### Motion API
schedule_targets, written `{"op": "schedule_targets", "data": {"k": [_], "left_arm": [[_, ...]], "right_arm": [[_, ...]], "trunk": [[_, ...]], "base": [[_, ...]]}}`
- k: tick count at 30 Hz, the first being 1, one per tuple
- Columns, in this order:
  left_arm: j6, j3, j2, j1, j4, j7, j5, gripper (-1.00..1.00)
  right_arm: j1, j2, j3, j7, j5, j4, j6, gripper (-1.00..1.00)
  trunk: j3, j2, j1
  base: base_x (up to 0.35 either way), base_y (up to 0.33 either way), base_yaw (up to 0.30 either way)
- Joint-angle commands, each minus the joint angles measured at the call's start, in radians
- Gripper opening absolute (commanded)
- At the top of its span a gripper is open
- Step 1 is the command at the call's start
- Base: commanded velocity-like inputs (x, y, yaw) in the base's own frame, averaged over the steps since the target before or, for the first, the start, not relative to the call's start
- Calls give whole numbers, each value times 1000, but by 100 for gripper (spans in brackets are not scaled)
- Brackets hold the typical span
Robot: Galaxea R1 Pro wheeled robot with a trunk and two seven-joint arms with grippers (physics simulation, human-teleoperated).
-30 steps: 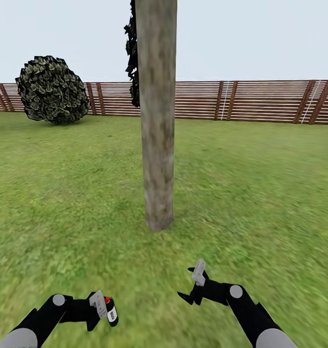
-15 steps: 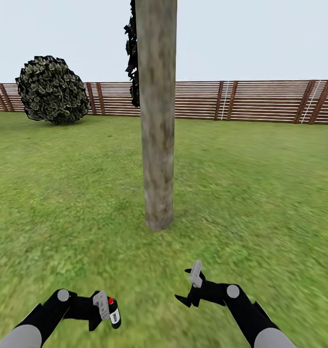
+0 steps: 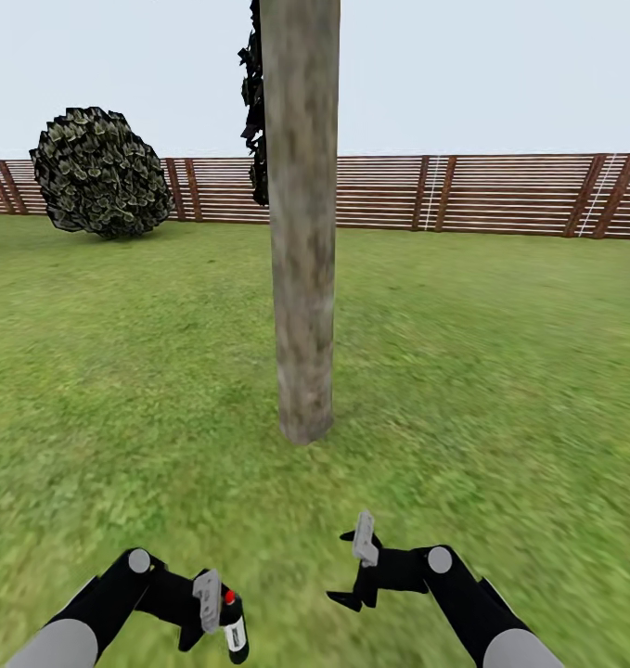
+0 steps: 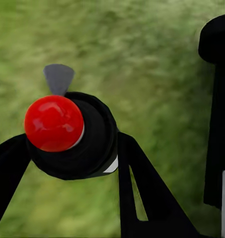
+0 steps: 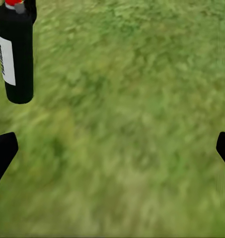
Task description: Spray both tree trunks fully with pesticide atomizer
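Note:
My left gripper (image 3: 218,616) is shut on the pesticide atomizer (image 3: 231,627), a slim black bottle with a white label and a red top, held low over the grass floor (image 3: 120,399). The left wrist view looks down on the red top of the atomizer (image 4: 53,123) between the fingers of the left gripper (image 4: 72,166). My right gripper (image 3: 356,568) is open and holds nothing. Its wrist view shows the atomizer (image 5: 15,54) beside the spread right gripper (image 5: 112,151). One thick, mottled tree trunk (image 3: 302,232) rises straight ahead of both arms, with dark foliage (image 3: 255,102) high up.
A round dark bush (image 3: 99,173) stands at the back left. A brown slatted fence (image 3: 482,193) closes the lawn along the far side. Open grass lies on both sides of the trunk.
My left arm has carried the atomizer to the right and lower in the head view. The right gripper has shifted a little to the left. Trunk and camera are unchanged.

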Motion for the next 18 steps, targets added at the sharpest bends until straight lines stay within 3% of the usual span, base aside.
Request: {"op": "schedule_targets", "data": {"k": [1, 2, 3, 14, 18], "left_arm": [[2, -14, -7, 0, 0, -1, -16, -100], [5, -26, -14, 0, 0, -1, -29, -100], [6, -35, -20, 0, 0, -1, -38, -100], [8, -54, -78, -4, -1, -1, -57, -100], [8, -54, -85, -12, -1, -1, -56, -100]], "right_arm": [[0, 1, 0, 0, 0, 0, 0, 100], [0, 1, 0, 0, 0, 0, 0, 100], [0, 2, 0, 1, -1, 0, 0, -100], [0, 12, 1, 48, -1, -10, 0, -100], [0, 16, 2, 51, -1, -12, 0, -100]], "trunk": [[0, 0, 0], [0, 0, 0], [0, 0, 0], [0, 0, 0], [0, 0, 0]], "base": [[0, 0, 0], [0, 0, 0], [0, 0, 0], [0, 0, 0], [0, 0, 0]]}}
